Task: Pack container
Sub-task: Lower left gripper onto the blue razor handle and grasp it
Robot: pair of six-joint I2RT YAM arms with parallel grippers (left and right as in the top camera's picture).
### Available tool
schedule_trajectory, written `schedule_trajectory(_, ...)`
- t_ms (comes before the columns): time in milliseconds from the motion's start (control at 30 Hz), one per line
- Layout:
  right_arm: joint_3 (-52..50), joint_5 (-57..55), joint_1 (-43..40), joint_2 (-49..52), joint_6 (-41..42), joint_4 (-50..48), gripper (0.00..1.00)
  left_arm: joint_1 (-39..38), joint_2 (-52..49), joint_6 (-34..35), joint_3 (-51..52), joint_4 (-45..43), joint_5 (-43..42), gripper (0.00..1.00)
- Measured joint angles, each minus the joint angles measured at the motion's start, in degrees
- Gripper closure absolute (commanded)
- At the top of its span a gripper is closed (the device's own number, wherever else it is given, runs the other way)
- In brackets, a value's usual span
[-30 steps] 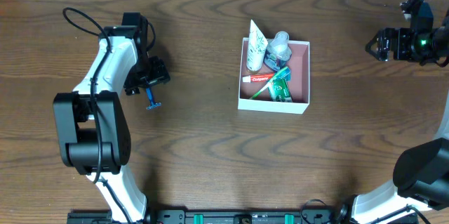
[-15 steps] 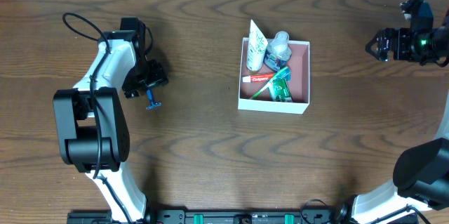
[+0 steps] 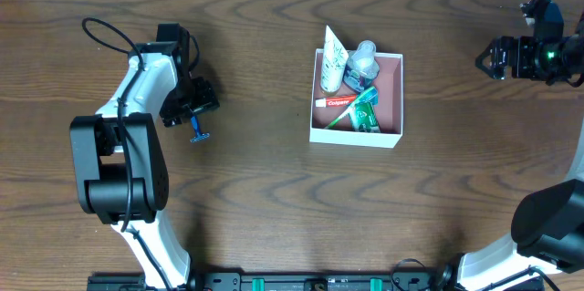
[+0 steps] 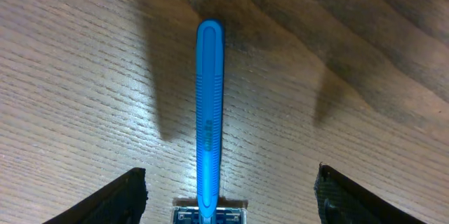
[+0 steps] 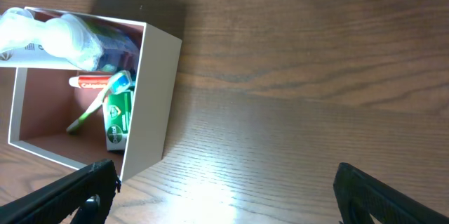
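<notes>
Left arm folds low at the left of the table (image 3: 274, 209), left gripper (image 3: 193, 111) pointing down, jaws spread wide astride the blue razor (image 4: 209, 112), not touching it. Right gripper (image 3: 485, 57) hovers far right, jaws wide too. The container (image 3: 356, 139) sits mid-table, well apart from both, toothpaste (image 3: 336, 102) and green toothbrush (image 3: 351, 111) inside.

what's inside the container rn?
Visible in the container: white tube leaning over its wall, clear bottle, red toothpaste, green toothbrush, green packet. Anything beneath that pile is covered.
</notes>
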State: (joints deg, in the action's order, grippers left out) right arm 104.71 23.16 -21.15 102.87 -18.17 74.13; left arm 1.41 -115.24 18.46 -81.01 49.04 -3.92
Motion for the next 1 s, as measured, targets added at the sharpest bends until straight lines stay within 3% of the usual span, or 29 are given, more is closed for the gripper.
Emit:
schedule_trajectory(800, 0.00, 0.00, 0.00, -0.02, -0.02, -0.02, 0.01, 0.00, -3.45, 0.02, 0.00, -1.11, -0.20, 0.24)
schedule_trajectory(1000, 0.00, 0.00, 0.00, -0.02, 0.00, -0.02, 0.01, 0.00, -3.48, 0.76, 0.00, -1.66, -0.44, 0.44)
